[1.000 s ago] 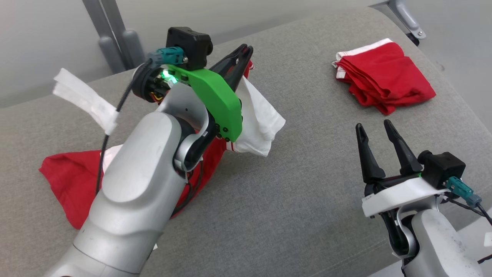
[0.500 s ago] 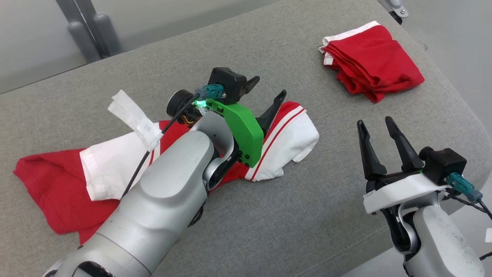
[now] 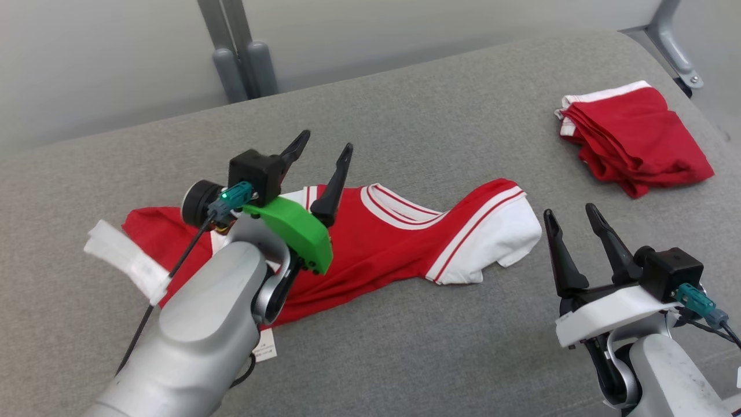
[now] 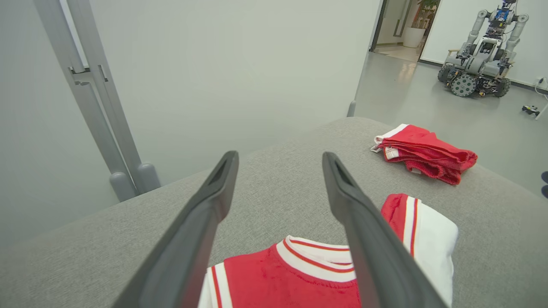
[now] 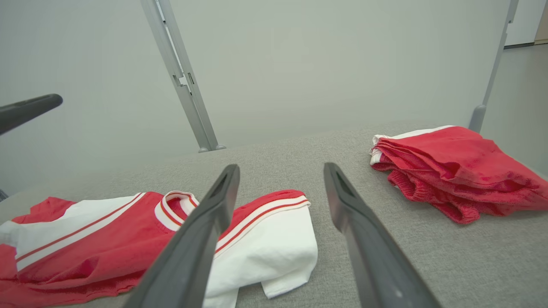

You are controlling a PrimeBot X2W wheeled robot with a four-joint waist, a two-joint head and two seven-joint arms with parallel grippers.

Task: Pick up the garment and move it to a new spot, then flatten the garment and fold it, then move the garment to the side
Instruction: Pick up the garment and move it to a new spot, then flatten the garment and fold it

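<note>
Dropped from the left gripper (image 3: pixel 325 142), whose fingers now stand wide above it, the red-and-white garment (image 3: pixel 393 243) lies stretched across the grey cushion (image 3: pixel 428 121), the right gripper (image 3: pixel 569 211) also wide, empty, near its white sleeve (image 3: pixel 509 234)

Grey fabric bench (image 3: pixel 405 359), red-and-white garment (image 3: pixel 393 243) lying rumpled mid-surface, folded red garment (image 3: pixel 637 139) well apart

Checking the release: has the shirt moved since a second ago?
Yes. The shirt dropped from the left gripper onto the cushion, spreading rightward toward the folded pile.
</note>
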